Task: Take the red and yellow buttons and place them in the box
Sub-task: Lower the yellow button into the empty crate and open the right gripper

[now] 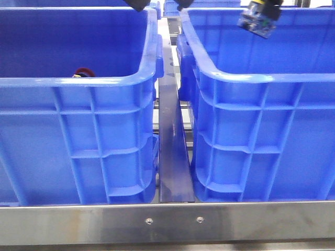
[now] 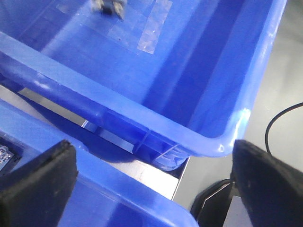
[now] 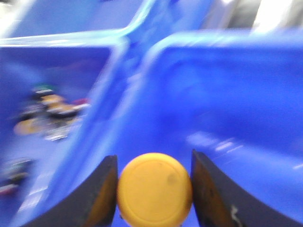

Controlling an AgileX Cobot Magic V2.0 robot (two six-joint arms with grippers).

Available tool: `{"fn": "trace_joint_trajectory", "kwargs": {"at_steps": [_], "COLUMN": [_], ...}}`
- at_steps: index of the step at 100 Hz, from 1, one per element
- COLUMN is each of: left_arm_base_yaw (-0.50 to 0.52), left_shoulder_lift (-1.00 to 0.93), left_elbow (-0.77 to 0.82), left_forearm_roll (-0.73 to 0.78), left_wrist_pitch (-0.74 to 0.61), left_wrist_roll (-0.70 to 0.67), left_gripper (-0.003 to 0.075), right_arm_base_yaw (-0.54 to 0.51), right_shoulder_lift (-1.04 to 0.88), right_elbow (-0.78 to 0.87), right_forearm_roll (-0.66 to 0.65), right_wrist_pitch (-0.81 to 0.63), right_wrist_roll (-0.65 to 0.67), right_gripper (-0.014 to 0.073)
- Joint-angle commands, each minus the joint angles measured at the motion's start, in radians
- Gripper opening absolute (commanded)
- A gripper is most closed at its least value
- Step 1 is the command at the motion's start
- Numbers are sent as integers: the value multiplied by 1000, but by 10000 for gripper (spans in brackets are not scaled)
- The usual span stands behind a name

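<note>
In the left crate (image 1: 78, 78), a red button (image 1: 84, 71) peeks just over the near rim, among a blurred heap of parts. The left gripper (image 2: 151, 184) hangs spread and empty over the gap between the two crates. Above the right-hand box (image 1: 261, 104), the right gripper (image 3: 154, 189) pinches the yellow button (image 3: 155, 190) by the sides of its domed cap. The cap looks like hard, smooth plastic: light, rigid, likely slippery, so gripping across its widest rim seems safest.
</note>
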Motion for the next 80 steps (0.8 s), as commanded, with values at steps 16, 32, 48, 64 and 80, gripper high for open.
{"fn": "trace_joint_trajectory", "kwargs": {"at_steps": [16, 32, 48, 64, 80], "left_arm_base_yaw": [-5, -5, -5, -5, -5], "left_shoulder_lift": [-33, -33, -33, -33, -33], "left_elbow": [-35, -35, -35, -35, -35], "left_forearm_roll": [-24, -24, -24, -27, -27], "left_wrist_pitch": [-34, -34, -29, -29, -29], "left_wrist_roll": [-1, -1, -1, -1, -1], "left_gripper": [620, 620, 620, 620, 620], "right_arm_base_yaw": [10, 10, 10, 10, 10], "right_shoulder_lift": [-10, 58, 163, 254, 328], "right_elbow": [8, -3, -54, -107, -140], "right_forearm_roll": [73, 136, 169, 172, 177], "right_wrist_pitch": [-326, -396, -392, -392, -388], "right_wrist_roll": [-203, -253, -301, -306, -306], "right_gripper": [224, 224, 224, 224, 224]}}
